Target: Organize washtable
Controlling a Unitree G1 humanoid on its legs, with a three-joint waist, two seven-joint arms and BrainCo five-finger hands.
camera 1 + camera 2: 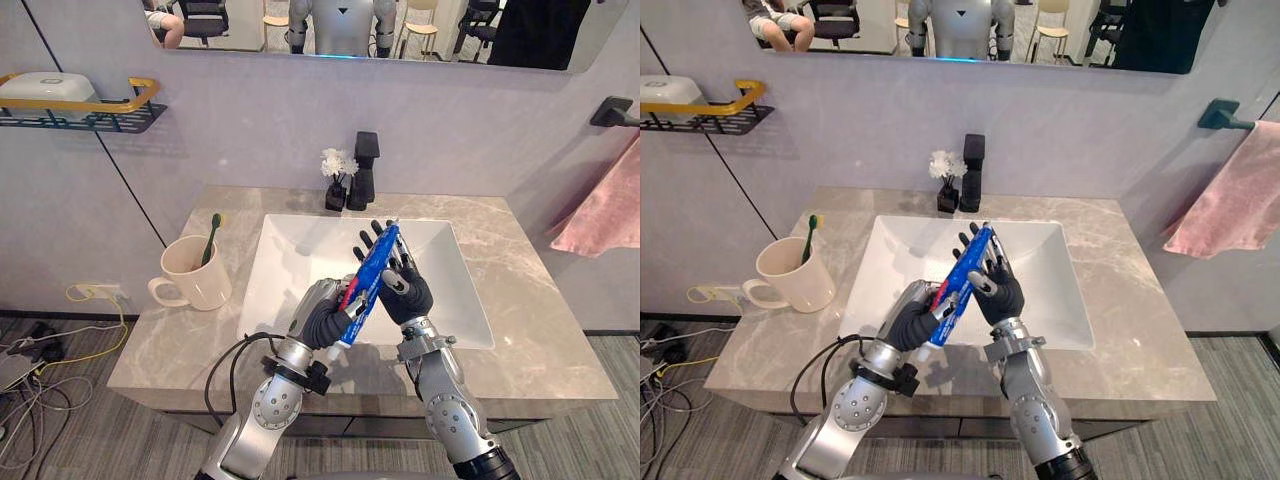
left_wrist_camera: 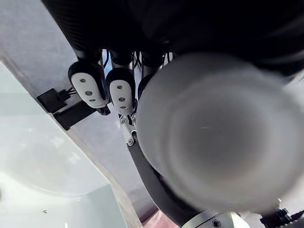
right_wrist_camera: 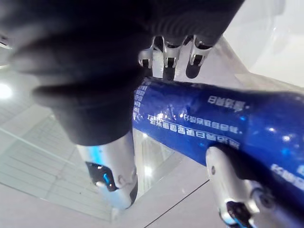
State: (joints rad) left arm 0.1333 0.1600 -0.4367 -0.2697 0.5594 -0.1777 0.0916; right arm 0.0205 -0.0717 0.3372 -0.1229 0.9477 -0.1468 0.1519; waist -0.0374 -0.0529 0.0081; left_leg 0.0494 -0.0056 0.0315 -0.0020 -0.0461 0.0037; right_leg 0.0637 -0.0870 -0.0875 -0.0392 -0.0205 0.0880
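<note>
I hold the tube (image 1: 372, 272) over the sink (image 1: 288, 262), 6 o'clock of the tap (image 1: 365, 165). Left robot hand (image 1: 325, 322) is curled round the cap end. Right robot hand (image 1: 408, 292) is spread behind it with the thumb open, probably for handover toward the cup (image 1: 195, 282) at 9 o'clock.

Lower centre of frame, head views: two arms, silver-grey metal.

Left arm (image 1: 262, 405): round drum-shaped joints, black collar ring near the wrist.

Right arm (image 1: 447, 408): same finish, blocky bracket at the wrist, black band at the bottom edge of the frame.

Left hand (image 1: 325, 322), right hand (image 1: 408, 297): thumb bases and palms under dark ribbed covers. Fingers silver with dark tips.

Right wrist view: cover (image 3: 95, 71) dark and finely ribbed, upper left. Silver fingers (image 3: 167, 52) in a row, upper centre. Thumb (image 3: 227, 183) silver, lower right.

Left wrist view, upper left: two pale oval pads (image 2: 87, 87) with black rims and three small dots each. Which hand, unclear.
</note>
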